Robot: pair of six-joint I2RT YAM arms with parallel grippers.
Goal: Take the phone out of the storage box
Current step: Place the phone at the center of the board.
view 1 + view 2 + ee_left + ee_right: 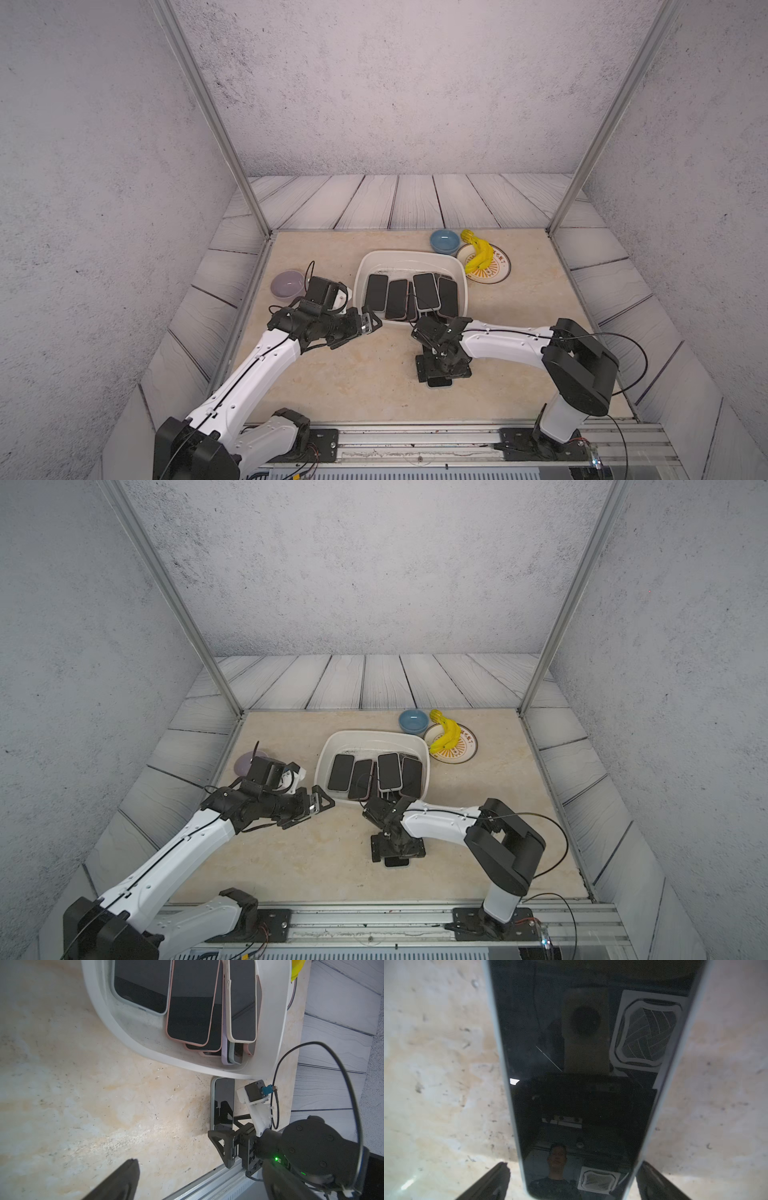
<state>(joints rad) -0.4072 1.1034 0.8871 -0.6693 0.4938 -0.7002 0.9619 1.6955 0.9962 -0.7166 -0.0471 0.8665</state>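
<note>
Right jaws: lower centre in both top views, pointing straight down and spread wide. One finger (494, 1180) stands on each side of a phone (439, 382) lying flat on the desk (332, 382), screen up. A gap shows beside that finger; nothing is gripped.

Left jaws: wide apart and empty, at the lower-left corner of the box (409, 252). Contact with the rim unclear.

Desk: beige, marbled, scuffed. Grey speckled walls, plank-pattern panels, two metal posts, a rail along the bottom edge.

Count:
- One box, mid-frame.
- Four phones (426, 291) on top inside it, with more edges beneath. Total unclear.
- One phone out, just below the box.
- Two bowls: lilac bowl (286, 284) left of the box, blue bowl (444, 241) at its upper right.
- One plate (498, 276) carrying bananas (478, 255).
</note>
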